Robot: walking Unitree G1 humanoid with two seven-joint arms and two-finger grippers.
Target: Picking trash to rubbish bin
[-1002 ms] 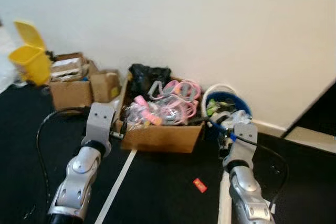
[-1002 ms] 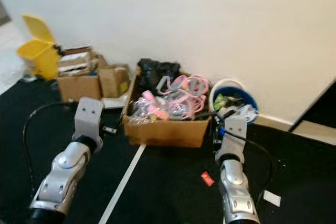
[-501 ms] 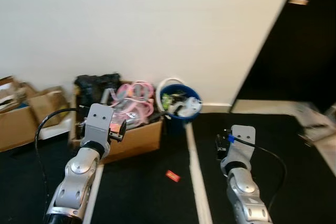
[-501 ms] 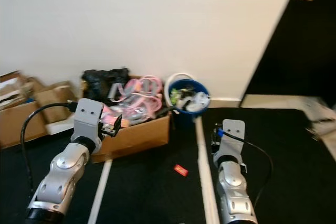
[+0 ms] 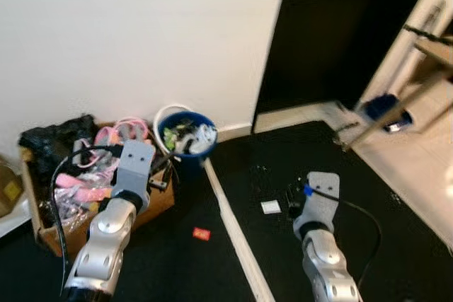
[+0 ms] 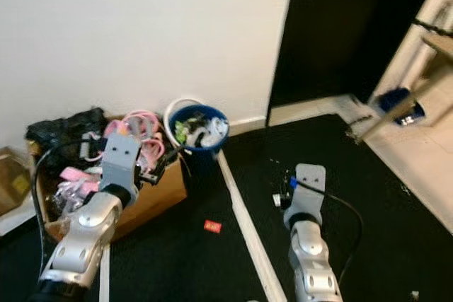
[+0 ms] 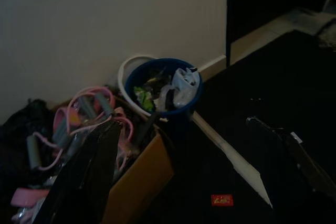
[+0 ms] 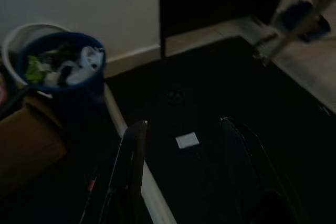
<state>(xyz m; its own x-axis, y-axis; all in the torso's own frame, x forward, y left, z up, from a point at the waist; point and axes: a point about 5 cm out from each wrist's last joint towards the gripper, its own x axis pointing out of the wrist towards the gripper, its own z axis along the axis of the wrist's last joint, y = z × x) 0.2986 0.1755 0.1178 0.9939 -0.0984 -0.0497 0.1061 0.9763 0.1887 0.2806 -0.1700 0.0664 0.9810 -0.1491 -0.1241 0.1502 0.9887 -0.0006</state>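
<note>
Just ahead — blue rubbish bin by wall, white scrap near open right gripper, left gripper open.

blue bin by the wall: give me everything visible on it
The blue bin is a round, plastic-looking bucket standing upright on the black floor against the white wall. It is heaped to the rim with trash: white crumpled pieces and green scraps. A white ring or lid leans behind it against the wall. The cardboard box sits close against one side, and a white floor line starts at its base.
</note>
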